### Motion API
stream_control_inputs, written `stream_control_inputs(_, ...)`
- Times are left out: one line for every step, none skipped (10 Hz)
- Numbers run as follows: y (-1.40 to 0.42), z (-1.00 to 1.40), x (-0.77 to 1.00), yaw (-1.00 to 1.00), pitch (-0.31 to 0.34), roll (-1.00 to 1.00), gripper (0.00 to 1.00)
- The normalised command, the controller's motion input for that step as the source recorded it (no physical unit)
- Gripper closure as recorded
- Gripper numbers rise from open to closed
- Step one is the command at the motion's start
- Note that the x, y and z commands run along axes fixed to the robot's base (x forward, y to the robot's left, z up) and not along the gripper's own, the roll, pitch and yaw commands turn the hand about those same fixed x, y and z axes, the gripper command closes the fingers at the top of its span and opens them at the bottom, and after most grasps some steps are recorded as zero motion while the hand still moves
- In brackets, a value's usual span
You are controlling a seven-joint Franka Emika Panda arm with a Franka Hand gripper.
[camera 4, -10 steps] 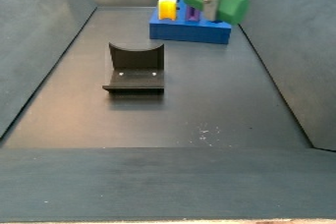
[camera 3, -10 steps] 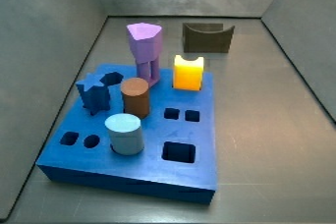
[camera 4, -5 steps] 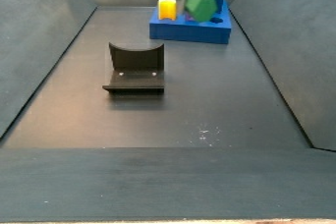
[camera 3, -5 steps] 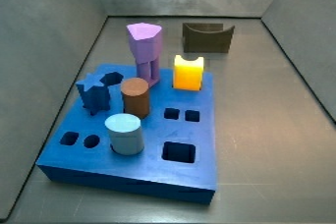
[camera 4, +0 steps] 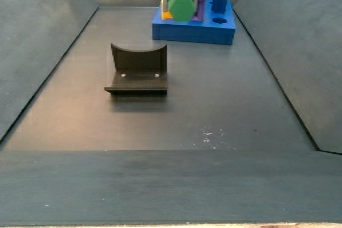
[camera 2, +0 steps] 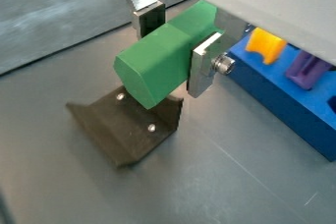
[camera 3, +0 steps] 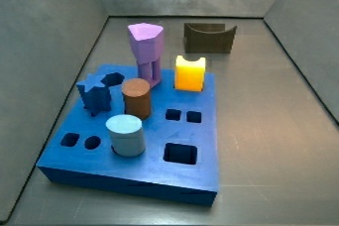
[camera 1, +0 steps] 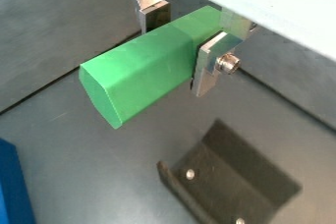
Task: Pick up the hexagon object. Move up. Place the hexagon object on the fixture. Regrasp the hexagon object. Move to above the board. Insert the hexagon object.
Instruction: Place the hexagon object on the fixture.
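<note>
The gripper point(camera 1: 184, 33) is clamped on the green hexagon prism point(camera 1: 147, 66), carried in the air near the fixture point(camera 2: 125, 130). Judged step: placing; next, lower it into the fixture's notch.

green hexagon object point(camera 2: 163, 55) in gripper point(camera 2: 176, 43) above fixture point(camera 2: 128, 130)

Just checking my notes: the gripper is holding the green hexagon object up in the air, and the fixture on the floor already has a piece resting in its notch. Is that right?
Not quite. The gripper does hold the green hexagon object in the air, but the fixture has nothing in its notch, as a side view shows.
</note>
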Motion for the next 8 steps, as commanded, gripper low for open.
stream_control_inputs(-0.06, -0.02, 1.00, -0.33, 0.051, -0.25, 1.00)
stream_control_inputs(0.35, 0.11, 1.00, 0.08, 0.070, -1.00, 1.00)
stream_control_inputs(0.41, 0.12, 0.98, 0.11, 0.086, -1.00, 1.00)
stream_control_inputs(0.26, 0.06, 0.87, 0.09, 0.115, -1.00, 1.00)
stream_control_inputs(0.18, 0.02, 0.83, 0.08, 0.127, -1.00, 1.00)
stream_control_inputs(0.11, 0.01, 0.75, 0.04, 0.160, -1.00, 1.00)
stream_control_inputs(0.09, 0.01, 0.68, 0.01, 0.183, -0.95, 1.00)
stream_control_inputs(0.08, 0.00, 0.62, -0.03, 0.175, -0.79, 1.00)
